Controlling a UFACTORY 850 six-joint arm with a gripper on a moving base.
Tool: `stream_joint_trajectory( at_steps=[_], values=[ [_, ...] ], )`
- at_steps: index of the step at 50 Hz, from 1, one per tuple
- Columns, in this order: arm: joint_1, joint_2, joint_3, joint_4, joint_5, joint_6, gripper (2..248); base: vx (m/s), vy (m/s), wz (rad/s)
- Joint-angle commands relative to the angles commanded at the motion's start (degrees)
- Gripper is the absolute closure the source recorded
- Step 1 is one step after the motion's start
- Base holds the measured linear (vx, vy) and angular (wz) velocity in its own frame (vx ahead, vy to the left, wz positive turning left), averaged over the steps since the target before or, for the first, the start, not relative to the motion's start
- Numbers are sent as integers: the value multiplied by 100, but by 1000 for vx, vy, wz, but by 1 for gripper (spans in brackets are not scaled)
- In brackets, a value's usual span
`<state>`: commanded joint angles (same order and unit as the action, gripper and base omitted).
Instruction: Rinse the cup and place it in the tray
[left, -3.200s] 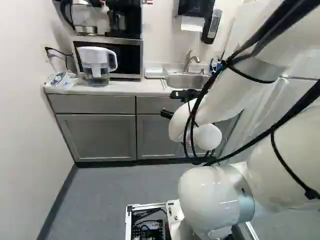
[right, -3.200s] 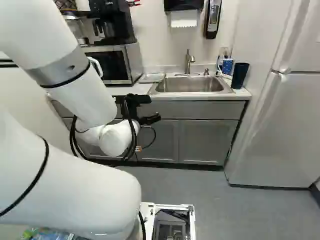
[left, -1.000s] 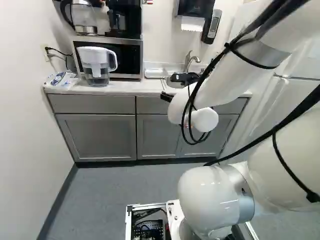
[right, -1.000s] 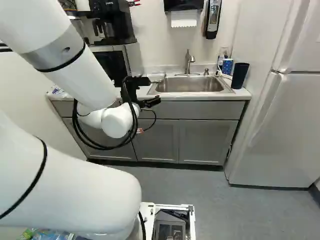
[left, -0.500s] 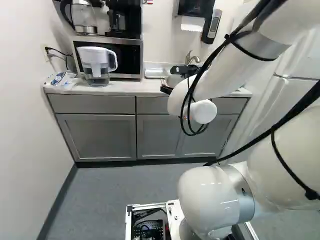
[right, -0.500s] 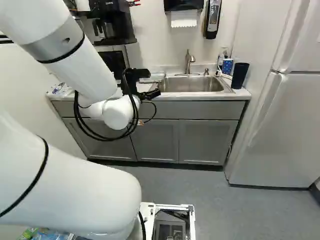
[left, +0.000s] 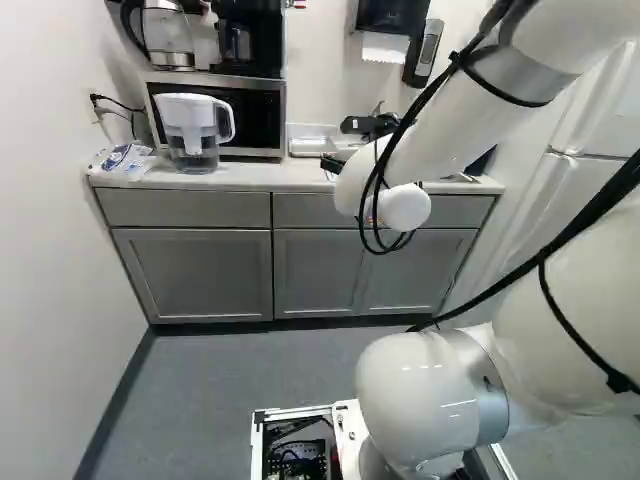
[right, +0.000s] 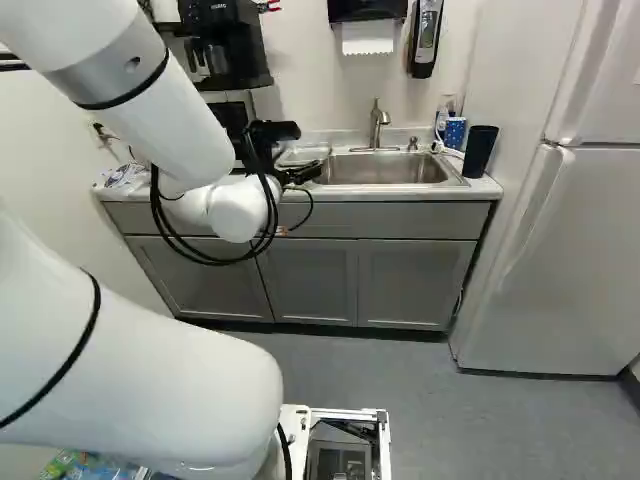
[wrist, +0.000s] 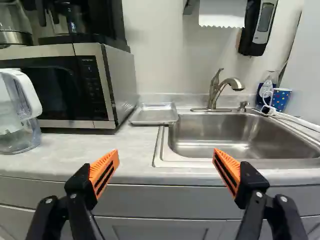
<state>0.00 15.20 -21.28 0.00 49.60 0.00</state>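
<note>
My gripper (right: 302, 175) hovers near the counter's front edge, left of the sink in the right base view. In the wrist view the gripper (wrist: 165, 155) stands wide open, nothing between its orange pads. Ahead of it, a shallow metal tray (wrist: 154, 114) lies on the counter between microwave and sink. The sink (wrist: 240, 131) has a faucet (wrist: 216, 92) behind it. A dark blue cup (right: 479, 151) stands upright at the counter's right end in the right base view; beside it is a blue dotted cup (right: 455, 132).
A water pitcher (left: 190, 133) stands before the microwave (wrist: 75, 85), with a coffee maker (right: 222, 45) on top. A plastic packet (left: 125, 160) lies at the counter's left end. The fridge (right: 560, 260) is at the right. Above the sink hang a towel dispenser (right: 367, 35) and soap dispenser (right: 425, 40).
My forearm and gripper have risen from in front of the cabinets to counter height. The base has not moved, and the tray and cups stand as before.
</note>
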Motion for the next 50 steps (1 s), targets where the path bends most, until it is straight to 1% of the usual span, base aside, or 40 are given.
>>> stream_joint_trajectory(
  at_steps=[50],
  values=[
    [0,-140,-760,0,-645,0,3,0,0,0]
  ],
)
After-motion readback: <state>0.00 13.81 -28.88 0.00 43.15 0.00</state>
